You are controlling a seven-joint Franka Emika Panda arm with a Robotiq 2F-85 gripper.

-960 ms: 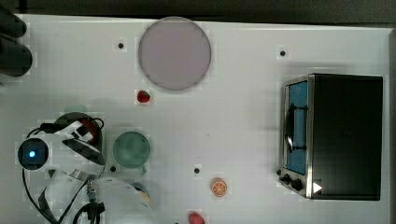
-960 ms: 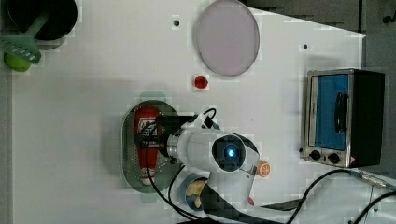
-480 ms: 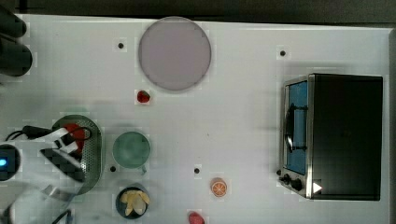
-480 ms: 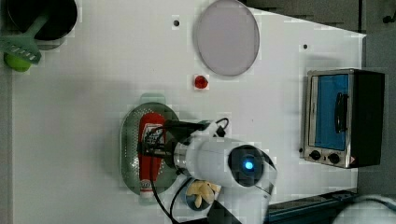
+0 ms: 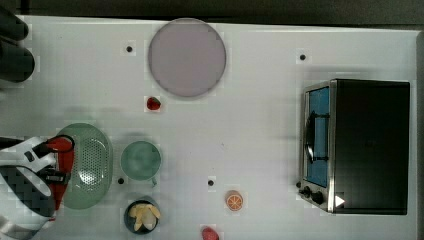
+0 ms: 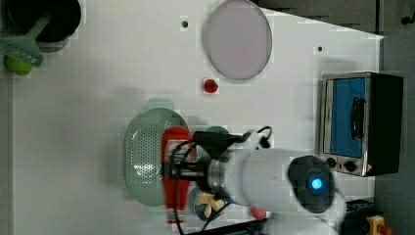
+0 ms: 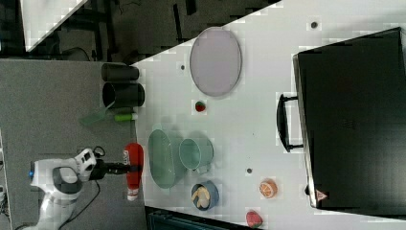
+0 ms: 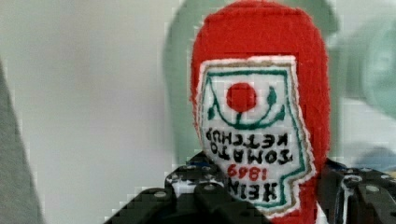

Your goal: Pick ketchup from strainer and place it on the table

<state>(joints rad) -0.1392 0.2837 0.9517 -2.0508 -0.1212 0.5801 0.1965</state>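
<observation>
Although the table (image 5: 260,125) carries a good deal, its middle is bare white, which in my judgement is where a bottle could be set down without crowding anything. At the top view's right edge sits a black toaster oven (image 5: 357,146), and a pale round plate (image 5: 186,57) lies near the far edge. The strainer (image 5: 92,167) rests by the top view's left edge, with the round green cup (image 5: 141,160) just beside it; a small dark bowl (image 5: 142,216) with pale pieces lies near the front edge.

Smaller again, the ketchup (image 7: 134,167) hangs clear of the strainer: in the right view it is lifted off the basket, over or just past the table's edge. It is held level, cap toward the right view's bottom, probably because the gripper (image 7: 130,168) took it from above as it lay in the basket. The jaws are clamped on its body, which fills the wrist view.

It looks plush: fuzzy red fabric with a stitched white label (image 8: 250,135) bearing green and red embroidery.
</observation>
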